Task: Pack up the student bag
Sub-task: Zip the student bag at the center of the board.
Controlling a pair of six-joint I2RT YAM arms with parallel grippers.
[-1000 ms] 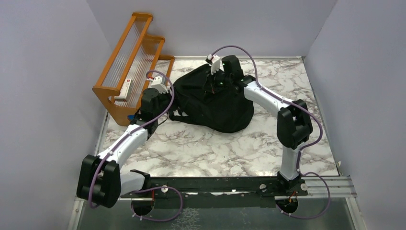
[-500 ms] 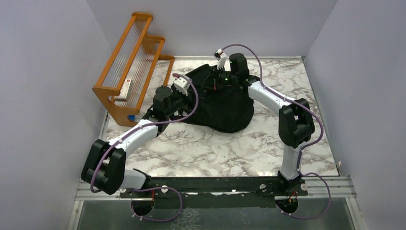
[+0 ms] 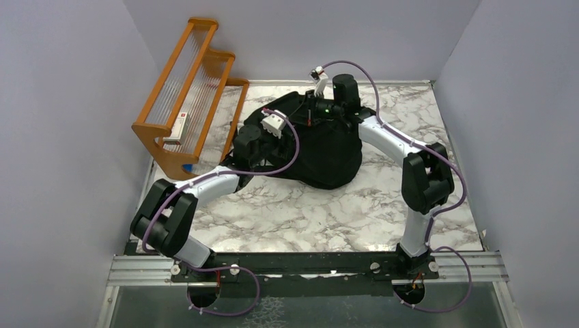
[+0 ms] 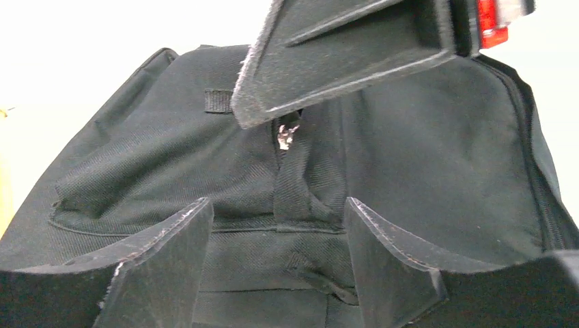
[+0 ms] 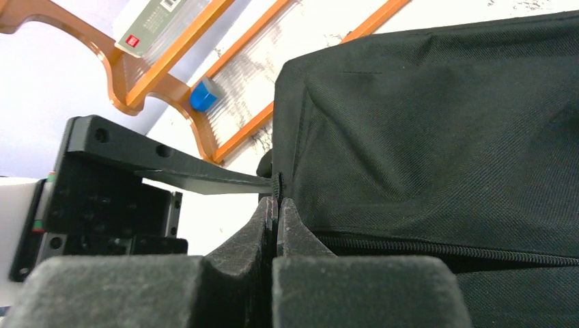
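Observation:
The student bag (image 3: 328, 154), a large black fabric backpack, lies at the back of the marble table. My right gripper (image 3: 311, 117) reaches over its far top and is shut on a thin tab at the bag's edge, beside the zip; in the right wrist view its fingertips (image 5: 276, 201) press together on that tab of the bag (image 5: 444, 137). My left gripper (image 3: 267, 140) hovers at the bag's left side. It is open in the left wrist view (image 4: 278, 205), with only the bag's fabric (image 4: 423, 157) behind the gap and nothing held.
An orange wooden rack (image 3: 188, 96) stands at the back left, holding a white box with a red label (image 3: 179, 126); a small blue thing (image 5: 203, 94) sits at its foot. Grey walls close in the table on three sides.
My left arm has swung right, away from the rack, to the bag's left side, and its jaws have opened a little wider. My right gripper has risen slightly, still pinched shut.

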